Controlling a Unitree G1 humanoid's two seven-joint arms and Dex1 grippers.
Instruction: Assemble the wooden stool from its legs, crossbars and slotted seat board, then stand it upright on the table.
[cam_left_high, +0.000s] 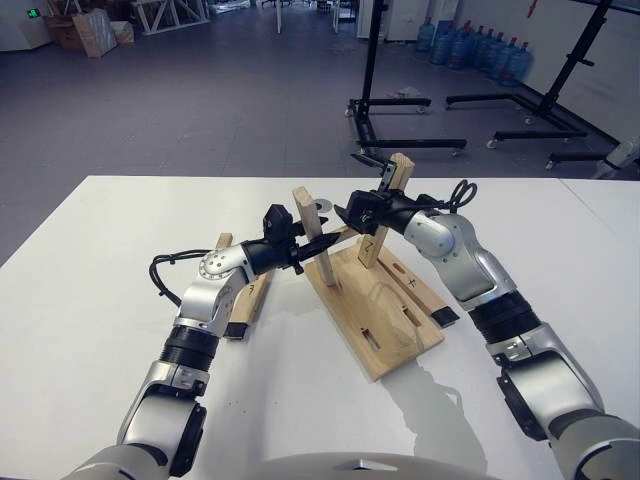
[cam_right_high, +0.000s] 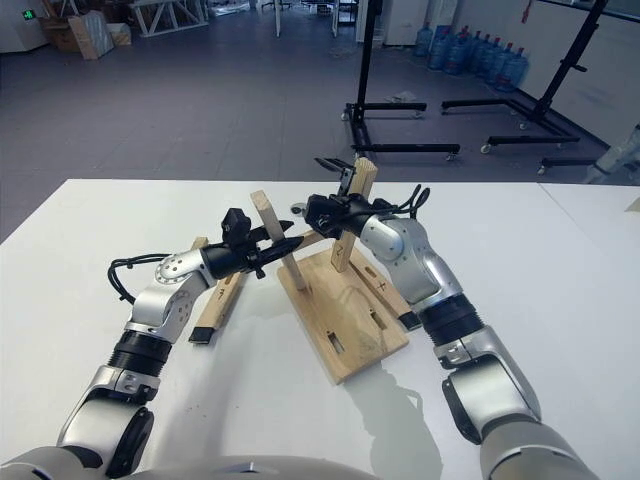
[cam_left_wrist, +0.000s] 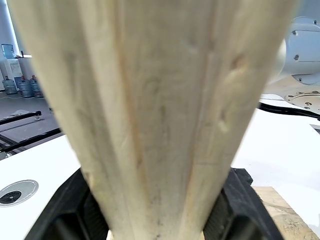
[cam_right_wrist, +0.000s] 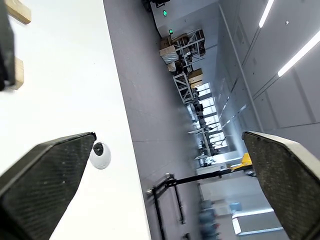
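Item: wooden stool, part-assembled.
- Slotted seat board (cam_left_high: 390, 330): flat on the white desk (cam_left_high: 100, 260), centre.
- Near leg (cam_left_high: 305, 210): upright in the board, clamped by the left end effector (cam_left_high: 318, 243).
- Far leg (cam_left_high: 398, 175): upright, slightly tilted. The right end effector (cam_left_high: 355, 213) is beside it, fingers wide, holding nothing.
- Loose leg piece (cam_left_high: 250, 300): flat on the desk under the left arm.

Step, as judged: seating legs in the slots, task roughly midway.
Next move calls for: letting go of the near leg and moving the left end effector away.
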